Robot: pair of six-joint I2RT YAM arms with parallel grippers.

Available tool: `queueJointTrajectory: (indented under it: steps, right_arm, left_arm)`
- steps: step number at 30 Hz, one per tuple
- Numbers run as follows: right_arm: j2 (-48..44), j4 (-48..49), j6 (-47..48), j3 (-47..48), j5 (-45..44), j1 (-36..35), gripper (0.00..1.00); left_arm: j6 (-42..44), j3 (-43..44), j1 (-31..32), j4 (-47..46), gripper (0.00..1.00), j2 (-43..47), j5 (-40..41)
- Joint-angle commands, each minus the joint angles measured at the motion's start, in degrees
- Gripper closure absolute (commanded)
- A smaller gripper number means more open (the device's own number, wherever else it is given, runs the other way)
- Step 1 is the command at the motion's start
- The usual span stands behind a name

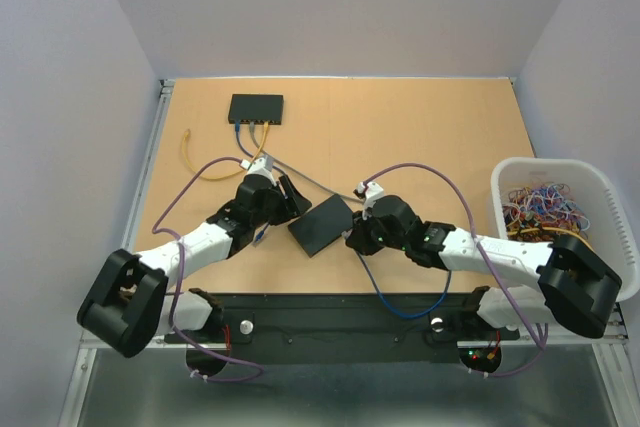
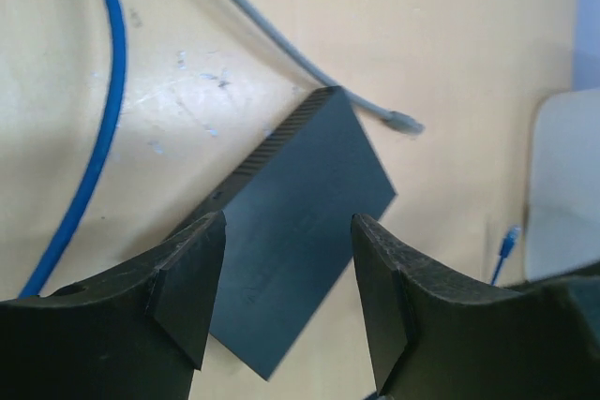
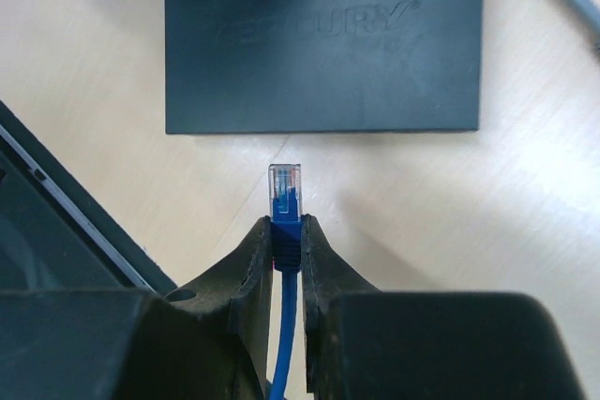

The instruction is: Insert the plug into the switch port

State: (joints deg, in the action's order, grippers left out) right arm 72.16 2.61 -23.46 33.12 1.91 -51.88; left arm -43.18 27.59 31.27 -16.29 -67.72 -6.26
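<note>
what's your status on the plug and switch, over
Left gripper open over the switch, not gripping it. Right gripper shut on the blue plug, tip short of the switch edge. Grey cable loose by a corner.

A tan wooden desk [image 1: 420, 127] fills the middle of the top view. A plain, pale lavender-grey back wall [image 1: 340, 7] runs across the upper frame, with a left wall [image 1: 60, 127] and a right wall [image 1: 590, 67] of the same colour down each side. A silver metal rail [image 1: 148, 162] edges the desk on the left. A black plate [image 1: 340, 319] spans the lower frame, with a grey metal sheet [image 1: 330, 397] beneath it. The light is even and soft.
</note>
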Motion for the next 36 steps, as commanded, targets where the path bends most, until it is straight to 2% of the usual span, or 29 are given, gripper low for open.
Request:
queueJointTrajectory:
  steps: [1,8,13,27,36]
  right_arm:
    - [1.8,1.7,-2.9,0.6,-1.6,-2.9,1.0]
    - [8.3,1.8,-4.3,2.2,-6.0,-5.5,1.0]
    - [11.0,1.8,-4.7,3.4,-7.4,-6.2,1.0]
    - [16.3,1.8,-4.6,7.8,-8.9,-8.2,1.0]
    - [18.5,1.8,-4.5,9.3,-9.7,-8.3,1.0]
  left_arm:
    - [3.4,2.7,-0.3,-3.0,0.34,-4.4,3.4]
    - [4.7,4.0,-0.9,-5.5,0.36,-14.6,3.8]
    - [4.4,3.2,-1.0,-7.3,0.39,-16.8,1.5]
    - [-0.2,-8.2,-0.2,-9.4,0.39,-8.0,-3.3]
    - [-0.6,-10.5,0.0,-9.0,0.39,-4.1,-3.1]
